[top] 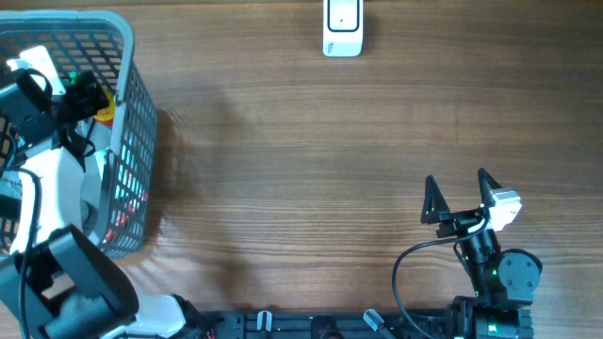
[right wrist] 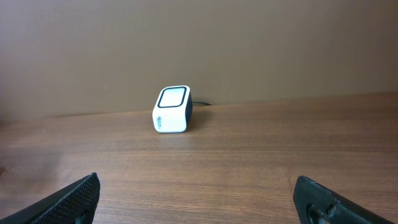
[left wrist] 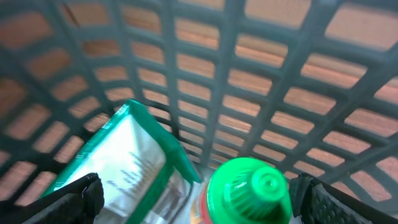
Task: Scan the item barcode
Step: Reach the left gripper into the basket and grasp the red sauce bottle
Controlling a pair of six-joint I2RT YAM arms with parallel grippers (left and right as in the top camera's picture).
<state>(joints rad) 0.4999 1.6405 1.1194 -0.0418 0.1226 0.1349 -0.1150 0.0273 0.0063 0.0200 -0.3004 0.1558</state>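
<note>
Green-capped bottle [left wrist: 249, 193] in the grey basket [top: 132, 113], left pincer [left wrist: 199, 190] spread wide near it; right pincer [top: 456, 181] gapes over the desk [top: 283, 169]

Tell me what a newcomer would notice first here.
The grey basket at the left edge of the table, with the open left gripper inside it above a green-capped bottle and a green-edged pouch. Next, the white scanner at the far edge, opposite the open right gripper.
</note>
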